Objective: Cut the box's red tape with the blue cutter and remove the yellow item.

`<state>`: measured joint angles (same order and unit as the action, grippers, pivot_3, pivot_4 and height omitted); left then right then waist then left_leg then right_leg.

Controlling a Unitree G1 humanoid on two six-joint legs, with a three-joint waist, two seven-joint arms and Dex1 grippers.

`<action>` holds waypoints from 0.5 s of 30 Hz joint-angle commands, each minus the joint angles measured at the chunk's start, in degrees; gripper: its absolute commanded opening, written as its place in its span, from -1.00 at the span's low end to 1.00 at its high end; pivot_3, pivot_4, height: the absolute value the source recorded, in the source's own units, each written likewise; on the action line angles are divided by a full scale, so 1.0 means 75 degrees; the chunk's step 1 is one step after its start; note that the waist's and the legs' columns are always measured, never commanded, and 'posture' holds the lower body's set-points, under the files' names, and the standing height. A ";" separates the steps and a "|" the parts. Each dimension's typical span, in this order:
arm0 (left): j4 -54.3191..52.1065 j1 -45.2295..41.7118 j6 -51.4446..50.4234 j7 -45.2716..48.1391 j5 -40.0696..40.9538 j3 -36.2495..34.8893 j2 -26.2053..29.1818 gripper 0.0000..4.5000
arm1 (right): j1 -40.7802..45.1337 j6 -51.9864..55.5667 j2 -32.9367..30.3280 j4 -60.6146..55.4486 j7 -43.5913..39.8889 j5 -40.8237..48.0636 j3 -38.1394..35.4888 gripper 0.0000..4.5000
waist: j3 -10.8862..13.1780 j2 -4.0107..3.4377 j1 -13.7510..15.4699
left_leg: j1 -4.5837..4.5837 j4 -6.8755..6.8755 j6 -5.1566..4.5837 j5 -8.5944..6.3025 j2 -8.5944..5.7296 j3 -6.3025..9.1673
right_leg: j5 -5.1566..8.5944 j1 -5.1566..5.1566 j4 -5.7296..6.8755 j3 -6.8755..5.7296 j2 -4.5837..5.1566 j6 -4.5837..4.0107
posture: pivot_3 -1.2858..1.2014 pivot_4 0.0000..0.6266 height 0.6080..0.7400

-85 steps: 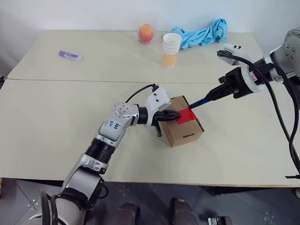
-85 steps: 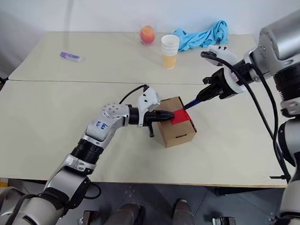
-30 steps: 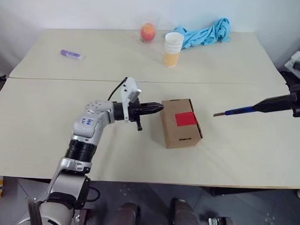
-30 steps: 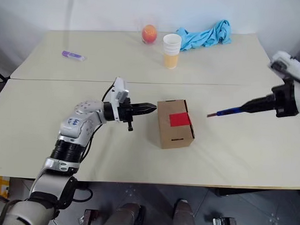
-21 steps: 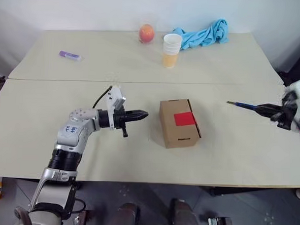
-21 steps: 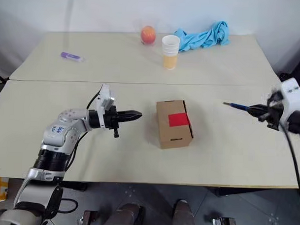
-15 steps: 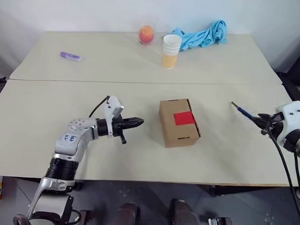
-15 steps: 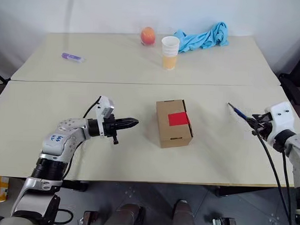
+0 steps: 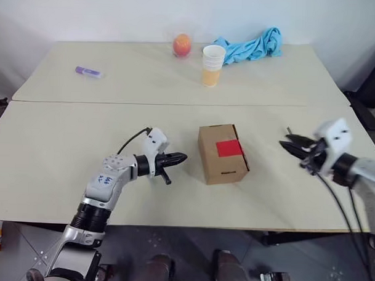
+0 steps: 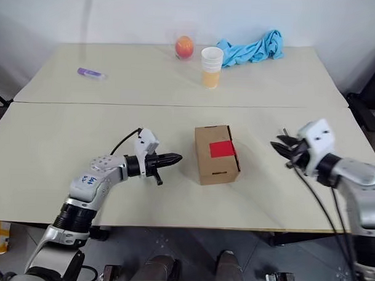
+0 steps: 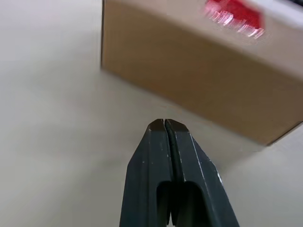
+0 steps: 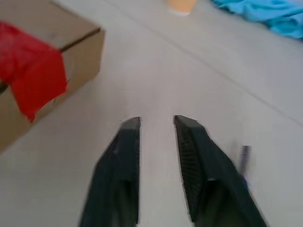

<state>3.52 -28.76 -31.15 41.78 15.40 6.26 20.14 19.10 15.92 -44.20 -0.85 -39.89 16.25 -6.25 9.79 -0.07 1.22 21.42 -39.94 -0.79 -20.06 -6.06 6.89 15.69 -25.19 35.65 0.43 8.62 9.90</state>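
The brown box (image 9: pixel 211 155) stands in the middle of the near table, with the red tape (image 9: pixel 229 148) across its top and folded over its right side (image 12: pixel 33 78). My left gripper (image 9: pixel 182 157) is shut and empty. It points at the box's left face (image 11: pixel 199 80), a short gap away. To the right of the box, my right gripper (image 9: pixel 283 142) points toward it, its fingers (image 12: pixel 125 151) a little apart with nothing between them. A slim blue piece, the blue cutter (image 12: pixel 244 158), shows beside one finger, outside the gap. The yellow item is hidden.
On the far table lie a purple marker (image 9: pixel 89 71), an orange-red fruit (image 9: pixel 182 44), a white cup (image 9: pixel 210 65) and a blue cloth (image 9: pixel 252 43). A seam (image 9: pixel 115 103) runs between the two tables. The table's right edge (image 9: pixel 354 118) is close behind the right arm.
My right gripper has come down and away from the box, and the cutter has left its fingers. My left gripper has drawn back from the box and sunk.
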 commanded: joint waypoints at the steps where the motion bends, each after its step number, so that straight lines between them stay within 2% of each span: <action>1: -0.0110 -0.0141 0.0064 -0.0100 0.0010 0.0089 -0.0215 -1.00 | 0.0487 -0.0907 0.0482 0.0514 0.1033 -0.1237 0.0458 -0.97 | 0.0000 0.0000 -0.0007 | 0.0001 0.0000 0.0000 0.0000 0.0000 -0.0001 | 0.0000 -0.0002 0.0002 0.0000 0.0000 0.0000 | 0.03 -0.52 1.00; 5: -0.0170 -0.0159 -0.0250 -0.0270 0.0002 0.0225 -0.0400 -1.00 | 0.0663 -0.0226 0.1415 0.0456 0.0902 -0.1421 0.1392 -0.97 | 0.0000 -0.0001 -0.0016 | 0.0001 0.0007 0.0001 0.0001 0.0001 0.0000 | 0.0000 -0.0005 0.0012 0.0000 -0.0002 0.0000 | 0.03 -0.52 1.00; 9: -0.0401 -0.0135 -0.0526 -0.0193 0.0112 0.0244 -0.0341 -1.00 | 0.0590 0.0697 0.1703 -0.0225 0.0627 -0.1439 0.1916 -0.97 | -0.0001 -0.0001 -0.0037 | 0.0001 0.0008 0.0001 0.0001 0.0001 0.0002 | 0.0000 -0.0006 0.0015 0.0000 -0.0002 0.0000 | 0.03 -0.52 1.00; 12: -0.0717 0.0027 -0.0733 0.0071 0.0215 0.0258 -0.0084 -1.00 | 0.0479 0.1560 0.1759 -0.0950 0.0287 -0.1341 0.2340 -0.97 | -0.0001 -0.0001 -0.0066 | 0.0001 0.0007 0.0001 0.0000 0.0004 0.0006 | 0.0000 -0.0004 0.0014 0.0000 -0.0005 -0.0001 | 0.03 -0.52 1.00; 15: -0.1217 0.0354 -0.0917 0.0446 0.0288 0.0227 0.0521 -1.00 | 0.0495 0.2161 0.2078 -0.1363 0.0386 -0.1279 0.2510 -0.97 | -0.0001 -0.0001 -0.0175 | -0.0001 0.0018 0.0003 0.0000 0.0008 0.0007 | 0.0003 -0.0007 0.0015 0.0000 -0.0008 -0.0005 | 0.03 -0.52 1.00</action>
<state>-2.17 -26.75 -37.60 43.39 16.12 8.01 23.38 23.15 30.23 -29.82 -7.95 -36.29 5.43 10.96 9.78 -0.08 -0.10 21.39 -39.74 -0.77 -20.06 -5.99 6.94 15.72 -25.25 35.76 0.43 8.56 9.85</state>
